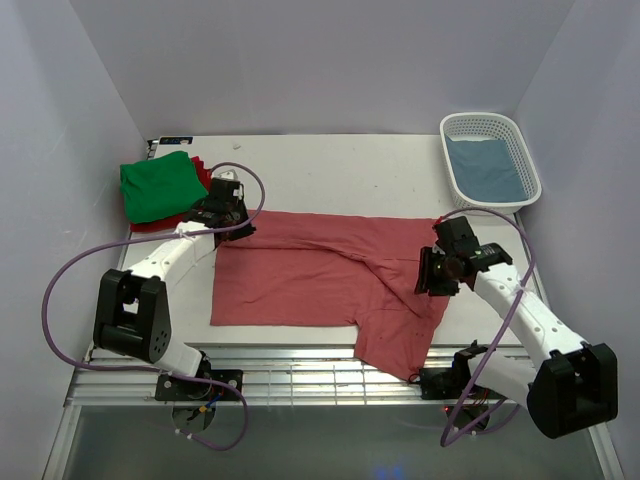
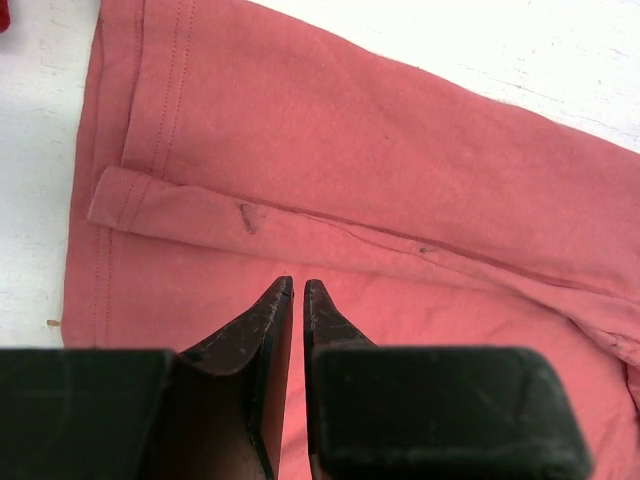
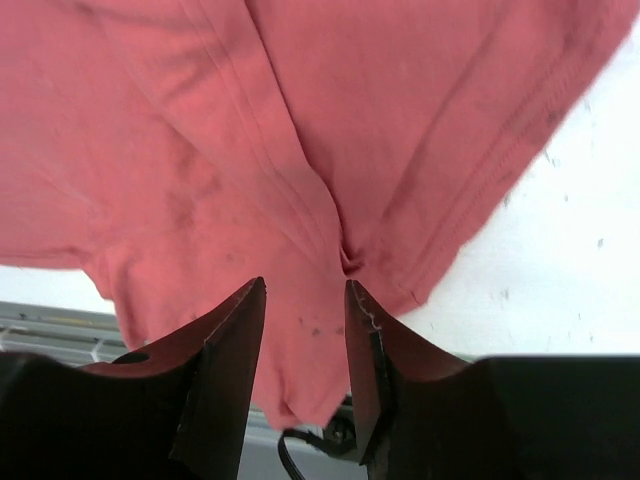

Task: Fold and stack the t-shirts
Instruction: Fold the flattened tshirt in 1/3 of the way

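Pink shirt (image 1: 300,275) lies spread on the bench (image 1: 330,170), its near right part drooping over the front edge. We note the right claw (image 3: 305,290) released, jaws apart above that part. The left claw (image 2: 297,285) is clenched to a slit over the far-left hem, gripping nothing. Green shirt (image 1: 155,185) sits far left

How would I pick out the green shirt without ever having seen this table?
Look at the white table and go to its far left corner. A folded green t-shirt lies there on top of a dark red t-shirt. It is the only bright green item; the large pinkish-red t-shirt is spread out mid-table.
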Controlling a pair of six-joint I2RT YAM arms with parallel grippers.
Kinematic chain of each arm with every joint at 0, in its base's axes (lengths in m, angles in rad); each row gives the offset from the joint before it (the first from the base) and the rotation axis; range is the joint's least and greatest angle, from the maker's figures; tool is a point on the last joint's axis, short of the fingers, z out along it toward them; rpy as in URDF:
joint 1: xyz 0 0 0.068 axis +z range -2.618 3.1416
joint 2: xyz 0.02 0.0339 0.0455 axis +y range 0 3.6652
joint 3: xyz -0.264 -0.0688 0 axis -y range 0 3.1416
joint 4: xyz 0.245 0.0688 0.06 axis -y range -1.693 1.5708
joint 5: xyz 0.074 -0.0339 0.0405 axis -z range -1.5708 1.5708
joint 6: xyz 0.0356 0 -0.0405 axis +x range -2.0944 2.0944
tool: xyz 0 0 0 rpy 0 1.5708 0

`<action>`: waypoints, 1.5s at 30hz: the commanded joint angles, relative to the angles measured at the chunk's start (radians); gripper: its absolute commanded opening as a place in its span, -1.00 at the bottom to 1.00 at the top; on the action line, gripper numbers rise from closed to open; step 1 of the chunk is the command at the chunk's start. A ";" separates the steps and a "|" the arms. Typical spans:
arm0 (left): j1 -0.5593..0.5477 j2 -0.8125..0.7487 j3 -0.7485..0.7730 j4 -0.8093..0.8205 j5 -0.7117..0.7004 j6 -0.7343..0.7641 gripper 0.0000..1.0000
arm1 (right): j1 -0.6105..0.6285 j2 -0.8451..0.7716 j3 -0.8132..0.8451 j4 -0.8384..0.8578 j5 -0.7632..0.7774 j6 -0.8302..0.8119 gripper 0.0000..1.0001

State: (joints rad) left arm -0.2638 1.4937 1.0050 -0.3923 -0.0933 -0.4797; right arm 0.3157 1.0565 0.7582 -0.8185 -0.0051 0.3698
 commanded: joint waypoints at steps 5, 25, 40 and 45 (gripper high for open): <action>-0.002 -0.076 -0.005 -0.028 -0.028 0.010 -0.56 | 0.002 0.164 0.018 0.350 -0.047 -0.005 -0.13; -0.002 -0.173 -0.097 -0.049 -0.057 0.018 -0.38 | 0.002 0.427 0.087 0.610 -0.111 -0.009 -0.39; -0.002 -0.179 -0.124 -0.049 -0.049 0.009 -0.37 | 0.092 0.228 0.026 0.509 -0.183 0.001 -0.73; -0.002 -0.170 -0.129 -0.049 -0.029 0.004 -0.38 | 0.149 0.158 -0.022 0.476 -0.194 0.046 -0.73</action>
State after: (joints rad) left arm -0.2638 1.3598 0.8894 -0.4442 -0.1368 -0.4717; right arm 0.4370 1.2549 0.7643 -0.3008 -0.1783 0.3843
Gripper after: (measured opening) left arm 0.312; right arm 0.136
